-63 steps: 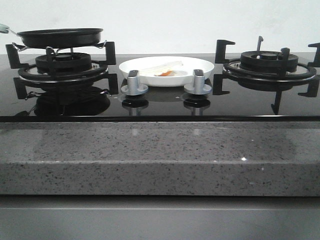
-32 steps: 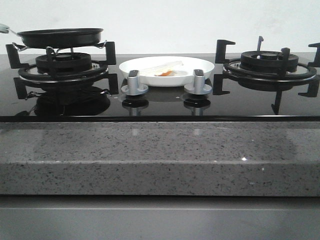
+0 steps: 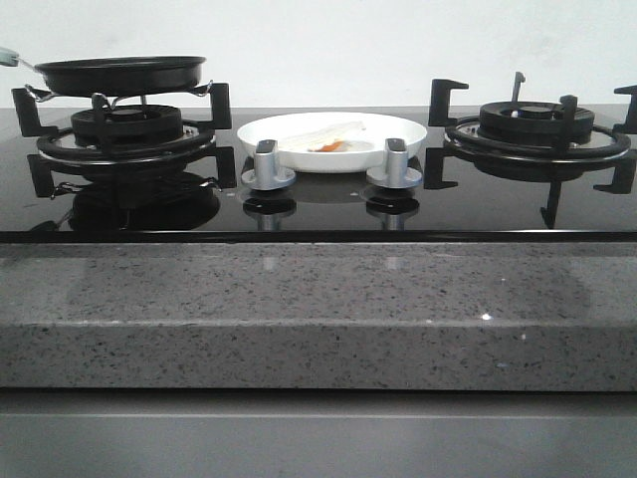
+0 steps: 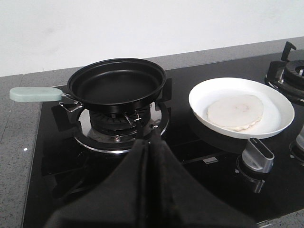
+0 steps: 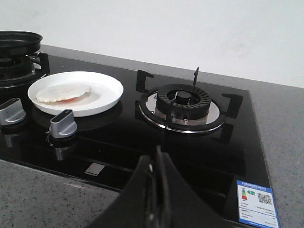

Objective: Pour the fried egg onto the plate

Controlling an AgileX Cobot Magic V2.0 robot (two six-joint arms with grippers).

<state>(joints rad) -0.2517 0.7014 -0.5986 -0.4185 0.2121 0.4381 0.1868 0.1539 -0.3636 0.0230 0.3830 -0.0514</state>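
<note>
From the front, a speckled grey bench [image 3: 318, 314] carries a glossy black hob [image 3: 318, 204] under a plain white wall; the fried egg [image 3: 330, 142] lies in the plate [image 3: 331, 156] behind two knobs, my claws unseen. My left claw [image 4: 148, 142], clenched and empty, faces the empty pan [image 4: 116, 85]. My right claw [image 5: 156, 164], likewise clenched, faces a bare burner [image 5: 183, 102]; the yolk barely shows.

fried egg [image 3: 326, 142] in plate [image 3: 398, 157] mid-stove, pan [image 3: 119, 74] on left burner [image 3: 124, 129]

Black glass hob [image 3: 318, 214] with plate [image 3: 331, 140], knobs, two burners
</note>
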